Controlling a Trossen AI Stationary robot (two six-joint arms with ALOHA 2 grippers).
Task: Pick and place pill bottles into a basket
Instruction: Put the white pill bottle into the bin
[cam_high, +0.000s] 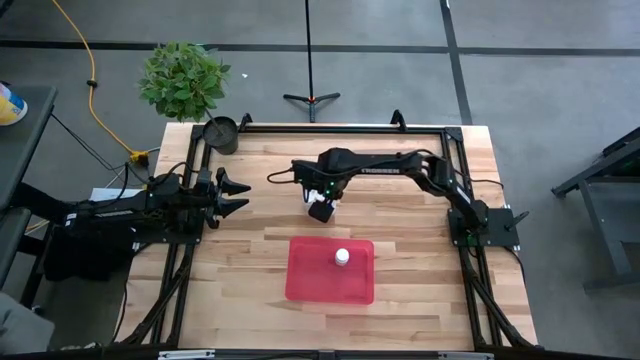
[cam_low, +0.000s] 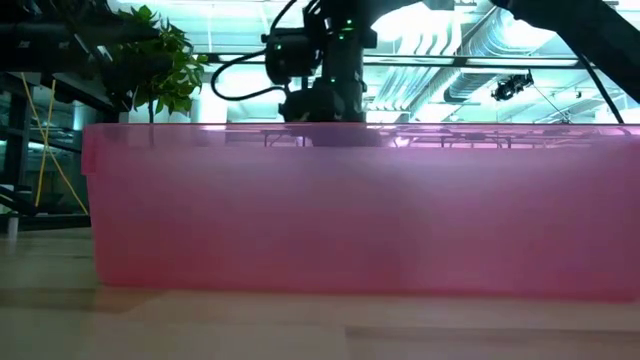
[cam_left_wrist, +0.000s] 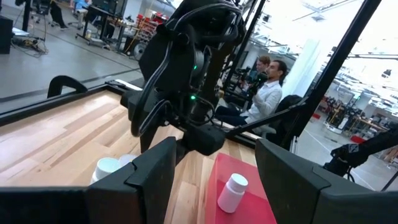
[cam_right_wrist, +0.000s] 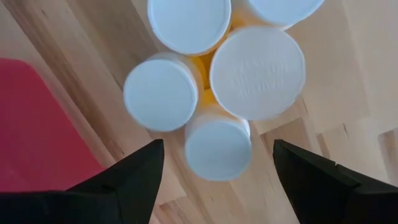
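One pill bottle (cam_high: 342, 257) is seen standing upright in the red basket (cam_high: 305, 280). The remaining bottles (cam_right_wrist: 214, 146) are clustered upright, caps touching, on the table (cam_high: 400, 220) directly under the right gripper (cam_high: 320, 209), whose fingers are spread apart; from above they are hidden by it. The left gripper (cam_high: 236, 195) is held spread near the table's left edge. In the low view, almost everything is blocked by the basket wall.

No readable text anywhere except "TROSSEN" on the right arm; the largest bottle cap (cam_right_wrist: 257, 72) carried faint embossed lettering, too blurred to make out.
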